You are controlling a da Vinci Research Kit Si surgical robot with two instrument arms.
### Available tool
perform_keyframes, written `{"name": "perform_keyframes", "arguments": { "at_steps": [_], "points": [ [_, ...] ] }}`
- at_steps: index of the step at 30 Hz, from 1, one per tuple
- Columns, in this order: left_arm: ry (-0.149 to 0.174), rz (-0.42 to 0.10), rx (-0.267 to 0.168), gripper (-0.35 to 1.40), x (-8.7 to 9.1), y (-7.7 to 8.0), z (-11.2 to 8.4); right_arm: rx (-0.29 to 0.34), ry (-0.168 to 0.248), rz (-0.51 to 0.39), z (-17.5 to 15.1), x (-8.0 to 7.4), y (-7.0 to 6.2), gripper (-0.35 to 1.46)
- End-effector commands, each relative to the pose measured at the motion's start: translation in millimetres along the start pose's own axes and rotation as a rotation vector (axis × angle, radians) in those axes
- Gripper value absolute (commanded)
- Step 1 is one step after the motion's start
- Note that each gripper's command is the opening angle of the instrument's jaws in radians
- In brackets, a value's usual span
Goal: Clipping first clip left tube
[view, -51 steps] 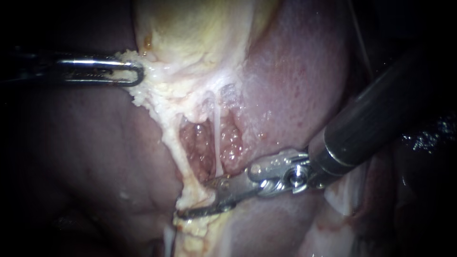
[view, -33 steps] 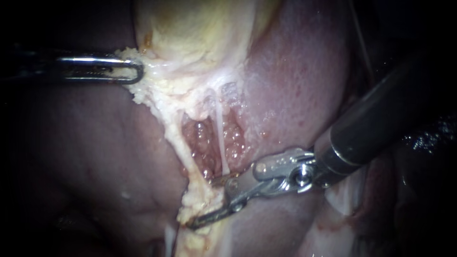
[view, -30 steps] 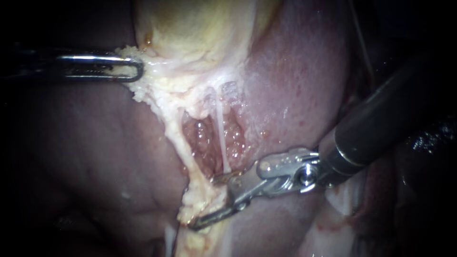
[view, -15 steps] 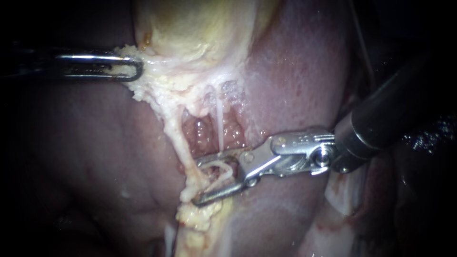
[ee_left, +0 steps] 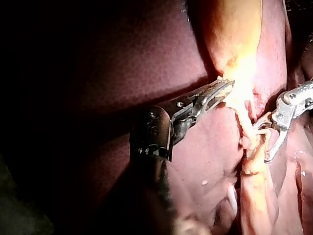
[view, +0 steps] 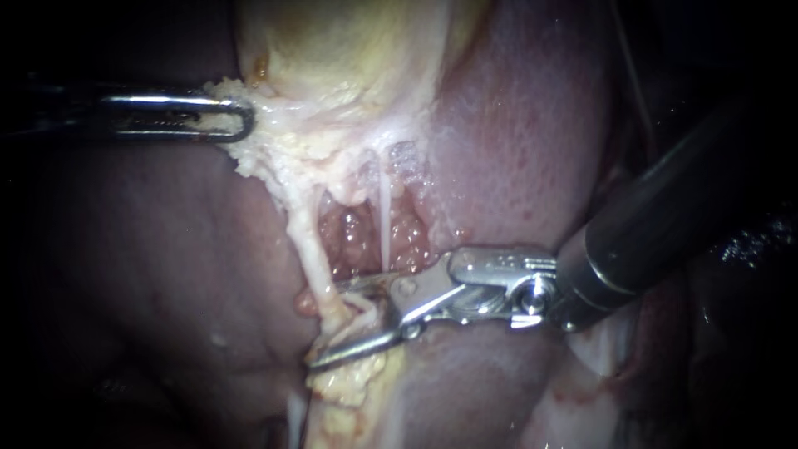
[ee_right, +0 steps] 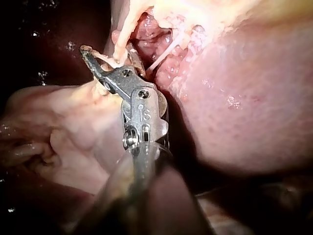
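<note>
**Right jaws astride left tube, not closed**

Liver (view: 515, 141): broad pink surface to the right of the dissected window, darker on the left.

Gallbladder (view: 349, 50): pale yellow, at the top, with a ragged fringe of fat (view: 274, 162) along its lower edge.

Right instrument (view: 326, 326): dark shaft comes in from the right and its metal wrist lies level across the liver. Its jaws stand apart, one above and one below, with a clear gap between them.

Left instrument (view: 241, 120): comes in level from the left, with its jaws clamped together on the fat at the gallbladder's edge. The left wrist view shows the same grip.

Left tube (view: 309, 245): thick whitish cord running down from the fat. Its lower end passes between the right instrument's parted jaws. Cannot tell whether both jaws touch it.

Right tube (view: 385, 224): thin white strand just beside the left tube, across the reddish window. It ends near the upper jaw and lies outside the gap.
</note>
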Motion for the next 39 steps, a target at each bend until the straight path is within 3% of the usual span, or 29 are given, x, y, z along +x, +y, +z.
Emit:
{"name": "perform_keyframes", "arguments": {
  "at_steps": [1, 7, 13, 22, 26, 39],
  "points": [
    [0.000, 0.000, 0.001, -0.35, 0.0, 0.0, 0.0, 0.003, 0.002, 0.000, 0.3, 0.0, 0.1, 0.47],
    [0.001, -0.001, 0.002, -0.35, 0.0, 0.0, 0.2, 0.006, 0.025, -0.002, 1.7, 0.3, 0.7, 0.48],
    [0.001, -0.001, 0.002, -0.35, 0.0, 0.0, 0.1, 0.021, 0.027, 0.003, 1.9, 0.5, 0.0, 0.48],
    [0.000, 0.000, 0.000, -0.35, -0.1, 0.0, -0.2, 0.106, 0.008, 0.012, 2.2, 1.6, -3.9, 0.48],
    [0.000, 0.000, 0.000, -0.35, -0.1, 0.0, -0.2, 0.135, 0.002, 0.020, 2.5, 1.9, -4.9, 0.46],
    [0.000, 0.000, 0.001, -0.35, -0.1, 0.0, 0.0, 0.142, -0.002, 0.047, 2.6, 1.7, -4.5, 0.37]
  ]
}}
